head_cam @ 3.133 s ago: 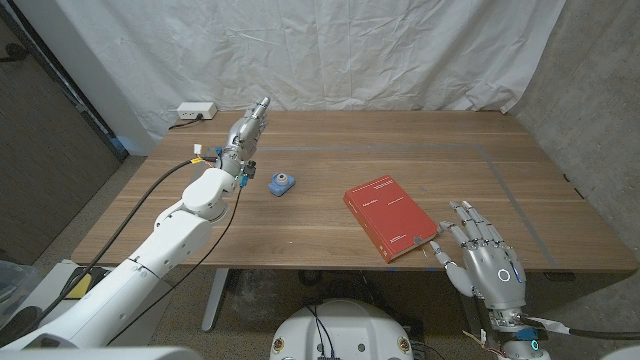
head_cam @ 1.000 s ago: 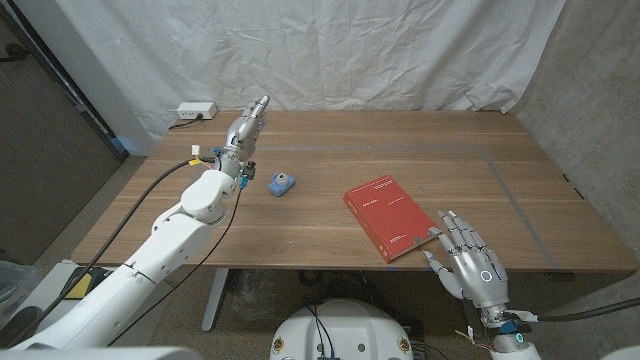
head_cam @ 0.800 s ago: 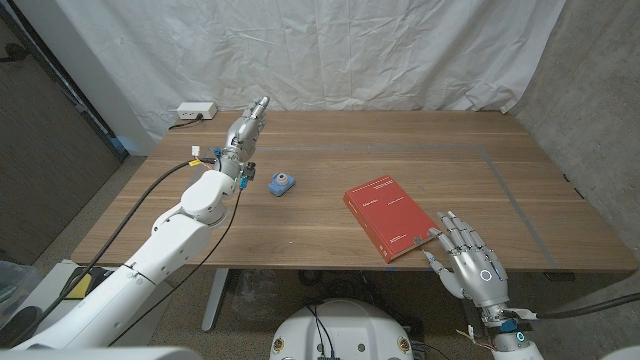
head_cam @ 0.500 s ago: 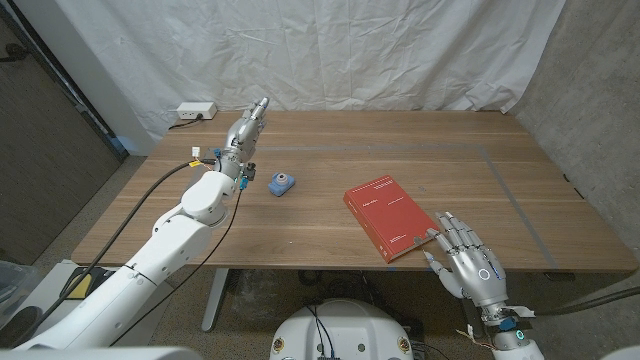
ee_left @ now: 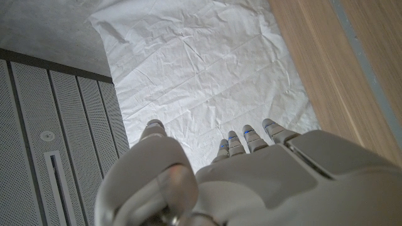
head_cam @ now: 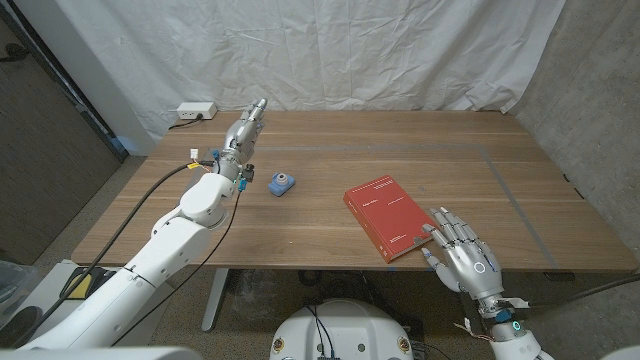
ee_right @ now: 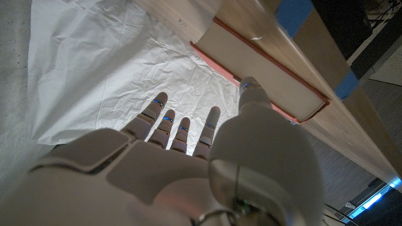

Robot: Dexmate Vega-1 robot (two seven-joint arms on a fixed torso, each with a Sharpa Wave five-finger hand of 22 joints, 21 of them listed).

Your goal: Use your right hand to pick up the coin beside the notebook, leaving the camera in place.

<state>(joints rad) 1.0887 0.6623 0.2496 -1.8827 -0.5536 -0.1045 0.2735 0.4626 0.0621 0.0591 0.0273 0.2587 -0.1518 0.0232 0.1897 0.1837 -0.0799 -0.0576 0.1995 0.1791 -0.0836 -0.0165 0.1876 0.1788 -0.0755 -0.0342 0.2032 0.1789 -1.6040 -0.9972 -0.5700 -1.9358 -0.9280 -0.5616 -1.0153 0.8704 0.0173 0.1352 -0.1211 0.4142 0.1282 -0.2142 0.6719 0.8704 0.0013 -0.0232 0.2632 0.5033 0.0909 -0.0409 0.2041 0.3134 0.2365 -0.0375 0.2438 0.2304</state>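
The right hand [head_cam: 468,262] hovers at the near right table edge, fingers spread, grasping nothing — just beside the red notebook [head_cam: 391,218]; I cannot make out the coin; the blue camera [head_cam: 281,183] sits far left; the left hand [head_cam: 245,131] is extended, empty.

The left hand [ee_left: 239,182] (fingers extended, holding nothing) reaches toward the white backdrop sheet [ee_left: 207,69]; wooden table [ee_left: 326,56] at two o'clock.
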